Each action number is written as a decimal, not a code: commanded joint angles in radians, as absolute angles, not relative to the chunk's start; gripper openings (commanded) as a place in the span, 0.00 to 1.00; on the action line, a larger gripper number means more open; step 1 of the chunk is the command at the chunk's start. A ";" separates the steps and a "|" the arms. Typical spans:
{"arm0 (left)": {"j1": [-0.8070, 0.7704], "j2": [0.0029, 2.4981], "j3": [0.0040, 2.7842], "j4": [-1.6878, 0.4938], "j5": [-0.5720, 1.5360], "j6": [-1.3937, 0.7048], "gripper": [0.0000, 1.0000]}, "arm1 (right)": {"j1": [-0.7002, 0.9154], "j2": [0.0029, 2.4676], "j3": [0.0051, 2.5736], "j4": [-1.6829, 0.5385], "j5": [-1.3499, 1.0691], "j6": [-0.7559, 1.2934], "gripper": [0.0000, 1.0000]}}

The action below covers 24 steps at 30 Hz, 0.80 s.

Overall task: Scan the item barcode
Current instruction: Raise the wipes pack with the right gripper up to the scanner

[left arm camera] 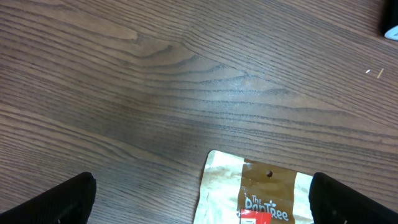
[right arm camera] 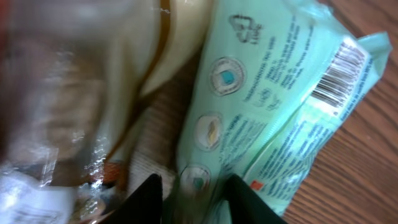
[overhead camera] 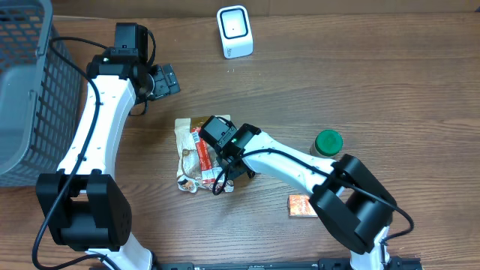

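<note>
A table (overhead camera: 390, 67) of dark brown wood fills the overhead view from edge to edge. Its grain runs across in long wavy lines, with darker streaks and a few looping swirls. A grey mesh basket (overhead camera: 22, 90) stands at the left edge, its wall a fine square grid rising above the wood. Light falls soft and even from above. In the left wrist view, which looks at the wood right of the basket, a pale sheen lies across the surface and each grain line shows sharply. Far right of the basket, in the right wrist view, the wood looks warmer, a reddish brown.
</note>
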<state>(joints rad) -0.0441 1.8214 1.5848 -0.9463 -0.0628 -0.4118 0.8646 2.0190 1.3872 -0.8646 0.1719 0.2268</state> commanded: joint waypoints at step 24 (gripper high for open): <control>-0.047 1.805 1.607 -0.944 -0.055 -0.419 0.99 | 0.835 1.872 1.841 -1.180 0.111 0.208 0.04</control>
<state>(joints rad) -0.0441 1.8214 1.5848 -0.9463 -0.0628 -0.4118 0.8501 1.9572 1.7077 -1.1522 0.1528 0.2089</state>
